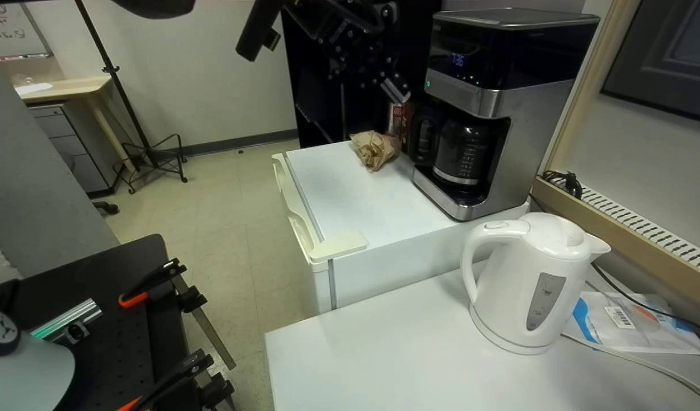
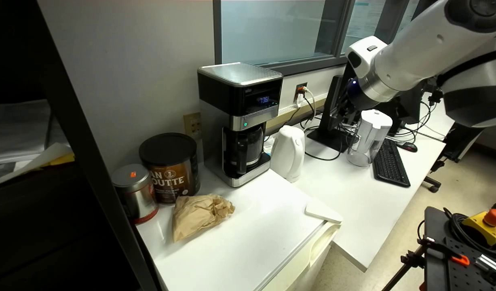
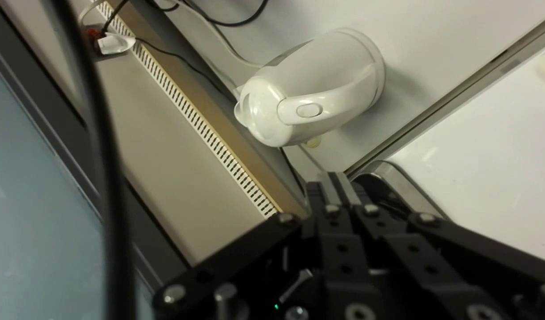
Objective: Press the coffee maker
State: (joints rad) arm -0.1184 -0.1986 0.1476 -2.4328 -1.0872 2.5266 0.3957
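Observation:
The coffee maker stands upright in both exterior views (image 1: 535,131) (image 2: 239,121). It is boxy and black, with a silver-grey band, a lit blue clock and a green light at the band's corner. Its dark glass carafe (image 1: 464,148) sits inside. In the wrist view only part of the coffee maker's base (image 3: 403,184) shows beside the fingers. My gripper (image 3: 339,189) is shut with nothing between its fingertips. In an exterior view the gripper (image 1: 396,90) appears up and left of the band. In an exterior view the dark gripper (image 2: 341,114) is apart from the coffee maker, beyond the kettle.
A white electric kettle (image 1: 526,285) stands beside the coffee maker. A crumpled brown paper bag (image 2: 201,214), a large coffee can (image 2: 171,169) and a smaller tin (image 2: 134,192) are on its other side. A clear pitcher (image 2: 369,137), monitor and keyboard (image 2: 389,163) stand farther along the desk.

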